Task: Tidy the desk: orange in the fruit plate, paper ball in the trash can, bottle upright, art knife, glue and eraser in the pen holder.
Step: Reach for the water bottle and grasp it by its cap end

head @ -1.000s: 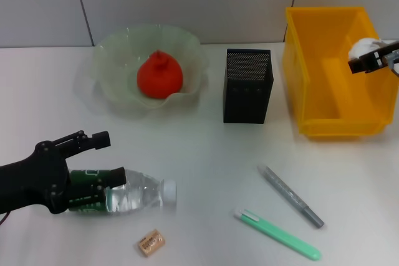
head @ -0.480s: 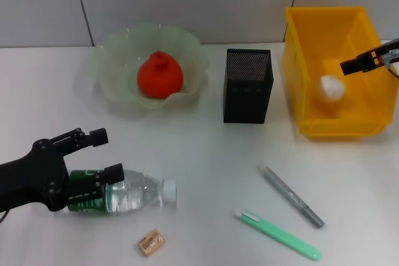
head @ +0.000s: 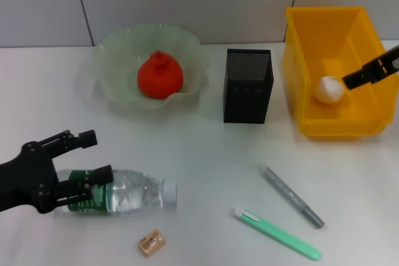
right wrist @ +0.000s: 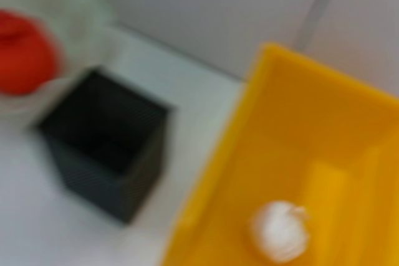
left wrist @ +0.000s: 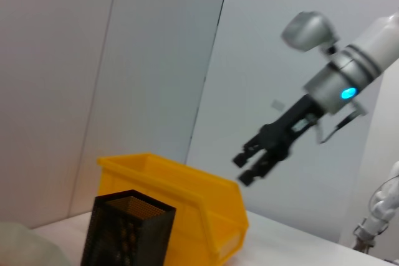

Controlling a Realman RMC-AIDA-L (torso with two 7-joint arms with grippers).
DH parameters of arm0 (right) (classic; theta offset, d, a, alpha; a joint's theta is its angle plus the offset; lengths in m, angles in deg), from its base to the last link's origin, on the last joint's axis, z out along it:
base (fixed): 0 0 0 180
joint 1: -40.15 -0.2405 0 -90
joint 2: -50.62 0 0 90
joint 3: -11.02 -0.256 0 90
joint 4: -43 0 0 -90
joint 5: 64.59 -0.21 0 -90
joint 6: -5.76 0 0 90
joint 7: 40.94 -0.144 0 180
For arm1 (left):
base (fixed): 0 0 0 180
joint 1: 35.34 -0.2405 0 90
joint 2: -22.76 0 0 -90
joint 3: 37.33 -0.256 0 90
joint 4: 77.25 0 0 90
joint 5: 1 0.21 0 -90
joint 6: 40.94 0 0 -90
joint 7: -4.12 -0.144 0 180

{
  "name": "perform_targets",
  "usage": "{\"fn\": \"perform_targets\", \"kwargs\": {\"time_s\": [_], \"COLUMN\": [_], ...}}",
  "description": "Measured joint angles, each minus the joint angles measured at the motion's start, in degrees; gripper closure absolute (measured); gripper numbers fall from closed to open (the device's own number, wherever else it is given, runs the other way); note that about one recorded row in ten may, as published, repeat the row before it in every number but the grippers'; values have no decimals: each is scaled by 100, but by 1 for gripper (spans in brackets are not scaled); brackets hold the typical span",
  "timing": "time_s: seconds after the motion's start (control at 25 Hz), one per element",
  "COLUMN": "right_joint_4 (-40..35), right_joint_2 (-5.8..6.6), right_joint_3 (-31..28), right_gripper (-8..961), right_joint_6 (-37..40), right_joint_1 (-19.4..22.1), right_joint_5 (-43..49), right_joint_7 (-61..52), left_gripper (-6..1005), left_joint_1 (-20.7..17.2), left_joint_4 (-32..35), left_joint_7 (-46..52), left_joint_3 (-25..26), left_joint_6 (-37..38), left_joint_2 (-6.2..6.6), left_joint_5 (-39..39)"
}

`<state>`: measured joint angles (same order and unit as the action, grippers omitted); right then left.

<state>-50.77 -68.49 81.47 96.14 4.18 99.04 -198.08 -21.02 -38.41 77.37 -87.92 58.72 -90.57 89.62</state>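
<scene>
Since the earlier frame, the paper ball [head: 328,89] is dropped into the trash can [head: 299,79]; right gripper [left wrist: 251,165] is held open. Left gripper [head: 87,157], open, hovers above the bottle [head: 124,191], laid crosswise on the desk, cap rightward

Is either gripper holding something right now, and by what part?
Nothing is held. The left gripper hovers above the lying clear plastic bottle, jaws open. The right gripper is open above the yellow bin.

The paper ball [right wrist: 280,230] lies inside the yellow trash can [right wrist: 237,172]. The black mesh pen holder [right wrist: 106,144] stands just beside the can, and the orange [right wrist: 25,54] sits beyond the holder
</scene>
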Motion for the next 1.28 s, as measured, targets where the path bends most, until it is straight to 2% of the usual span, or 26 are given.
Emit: {"fn": "perform_targets", "kwargs": {"time_s": [0.12,0.16,0.2,0.32,0.48,0.68,0.84,0.96,1.04,1.16,1.28], "right_joint_4": [-250,-229,-229,-27,431,1166,1878,2459,2587,3114,3286], "right_joint_2": [1,2,2,5,12,-1,5,-11,-11,23,45], "right_joint_3": [-440,-882,-882,-1538,-2181,-2327,-2344,-2496,-2576,-2976,-3113], "right_gripper": [118,118,118,118,119,119,119,118,118,118,118], "right_joint_6": [723,1169,1169,1562,1662,1522,1477,1346,1327,1300,1291], "right_joint_1": [12,22,22,162,575,1136,1331,1427,1441,1427,1402], "right_joint_5": [-852,-1464,-1464,-2331,-3434,-4274,-4489,-4541,-4577,-4707,-4706], "right_joint_7": [503,942,942,1759,2982,4437,5385,6194,6348,6847,6993], "left_gripper": [172,172,172,173,173,174,174,175,175,175,176], "left_joint_1": [-33,-39,-39,-53,-54,-37,-78,-100,-124,-132,-49], "left_joint_4": [-46,-59,-59,-72,-75,90,669,1399,2011,3144,4277], "left_joint_7": [-137,-172,-172,-164,-80,390,1028,1693,2128,2871,3625], "left_joint_3": [63,82,82,125,131,136,263,395,419,404,350], "left_joint_6": [37,68,68,139,142,124,125,191,280,463,699], "left_joint_2": [35,41,41,99,165,291,330,258,144,-112,-402], "left_joint_5": [-1,-1,-1,-2,106,445,792,1307,1637,2253,3015]}}
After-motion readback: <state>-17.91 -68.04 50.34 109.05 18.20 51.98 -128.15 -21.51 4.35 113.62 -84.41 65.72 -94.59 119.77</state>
